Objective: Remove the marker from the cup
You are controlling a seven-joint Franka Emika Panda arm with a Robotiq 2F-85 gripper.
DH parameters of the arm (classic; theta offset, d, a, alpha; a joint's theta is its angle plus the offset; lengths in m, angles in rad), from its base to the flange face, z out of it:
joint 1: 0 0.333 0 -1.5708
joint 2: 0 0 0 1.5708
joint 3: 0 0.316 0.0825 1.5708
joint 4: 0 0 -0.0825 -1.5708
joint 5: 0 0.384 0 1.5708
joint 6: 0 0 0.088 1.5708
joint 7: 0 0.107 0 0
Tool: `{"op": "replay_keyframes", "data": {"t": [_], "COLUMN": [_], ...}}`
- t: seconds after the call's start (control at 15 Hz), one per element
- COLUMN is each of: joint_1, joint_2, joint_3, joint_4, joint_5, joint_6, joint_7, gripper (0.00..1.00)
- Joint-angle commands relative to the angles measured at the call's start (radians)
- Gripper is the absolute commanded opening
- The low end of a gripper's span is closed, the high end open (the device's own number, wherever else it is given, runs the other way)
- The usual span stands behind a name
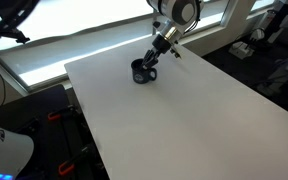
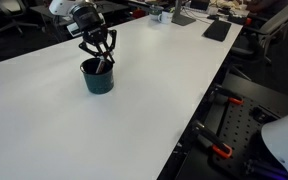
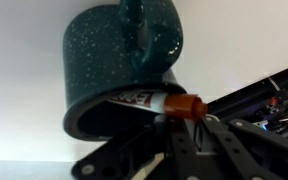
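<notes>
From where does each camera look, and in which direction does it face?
An exterior view: high up, looking down at the cup; arm and gripper show.
An exterior view: lower, looking along the table; gripper over the cup.
Wrist view: on the wrist, close on the cup and marker; gripper shows below.
Both exterior views share cup, gripper and table.

You are working on a broad white table (image 1: pixel 184 110), its top plain and evenly lit. Beyond its far edge a bright window band (image 1: pixel 84 40) glares almost white. Off the table's left edge the floor is dark, with black gear (image 1: pixel 54 117) that carries orange clips. In an exterior view a dark flat pad (image 2: pixel 216 30) lies at the far right, with blurred office clutter behind it.
</notes>
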Motion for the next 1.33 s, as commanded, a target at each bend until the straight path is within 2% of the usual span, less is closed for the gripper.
{"op": "replay_keyframes", "data": {"t": [0.0,0.93,1.0,1.07,1.13,1.27], "joint_1": [0.000,0.009,0.010,0.010,0.011,0.012], "joint_2": [-0.018,-0.130,-0.134,-0.135,-0.135,-0.125], "joint_3": [0.010,0.017,0.017,0.019,0.018,0.016], "joint_4": [-0.006,-0.043,-0.044,-0.045,-0.044,-0.041], "joint_5": [-0.009,0.004,0.003,0.000,0.000,-0.004], "joint_6": [-0.008,-0.013,-0.012,-0.012,-0.012,-0.015], "joint_7": [-0.026,-0.007,-0.009,-0.017,-0.014,-0.017], "gripper": [0.02,0.02,0.10,0.36,0.36,0.48]}}
